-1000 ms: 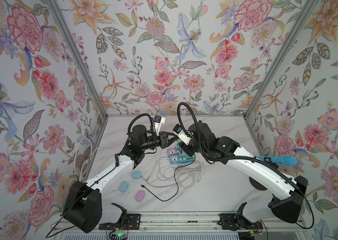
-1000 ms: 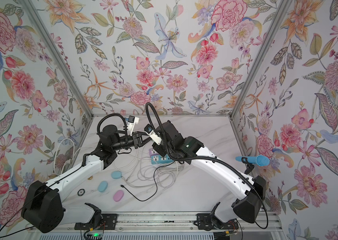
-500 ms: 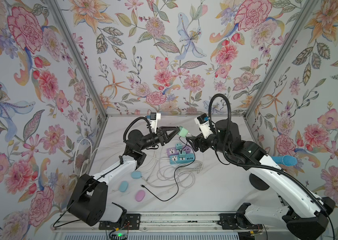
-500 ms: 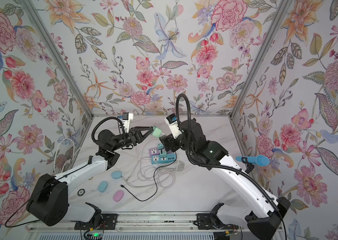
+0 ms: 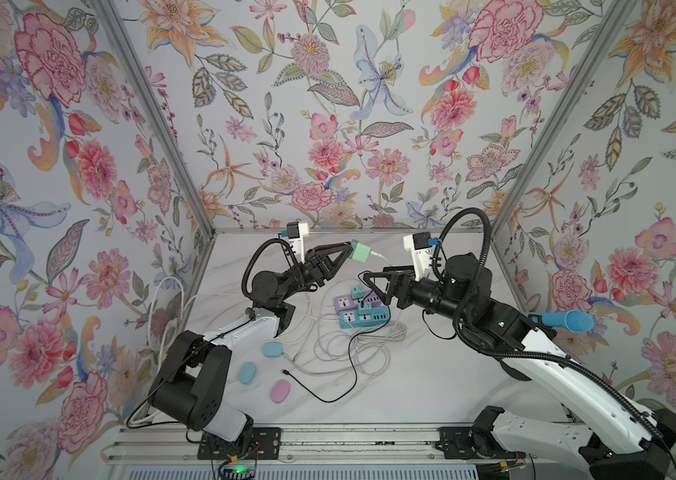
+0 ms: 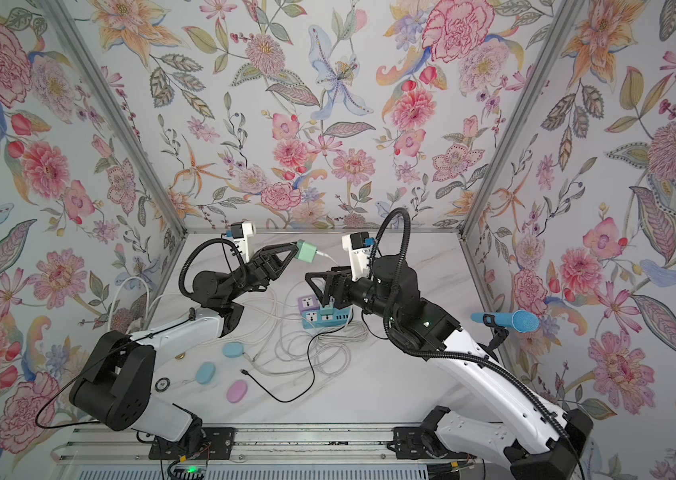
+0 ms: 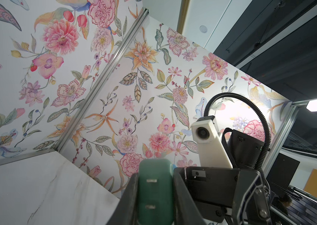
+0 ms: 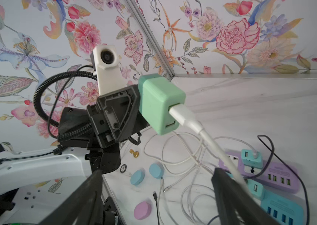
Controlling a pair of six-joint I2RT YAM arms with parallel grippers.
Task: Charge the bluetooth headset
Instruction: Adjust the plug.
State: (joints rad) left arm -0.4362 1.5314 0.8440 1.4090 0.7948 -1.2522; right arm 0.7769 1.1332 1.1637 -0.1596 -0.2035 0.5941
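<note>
Down on the marble tabletop [image 5: 431,374] two power strips lie side by side. The purple strip [image 5: 342,302] has a teal adapter [image 5: 356,293] seated in it, with a thin white lead plugged into that adapter. The blue strip [image 5: 371,323] carries a second teal adapter [image 5: 365,309]. Loose loops of white cable lie around them. A black cable's free plug [image 8: 155,195] rests near three small pieces: a blue oval [image 5: 273,350], a second blue oval [image 5: 247,372] and a pink oval [image 5: 280,391]. Which of these belongs to the headset I cannot tell.

Raised above the strips, the left gripper [image 5: 347,250] has its fingers clamped on a mint-green charger [image 5: 362,252], whose prongs face the left wrist camera. A white charging cable [image 8: 212,144] is plugged into the charger's far face and hangs down toward the tabletop. The right gripper [image 5: 369,287] hovers over the strips, fingers spread wide and holding nothing. The charging cable passes close by one of its fingers [image 8: 229,194]; whether they touch is unclear.
</note>
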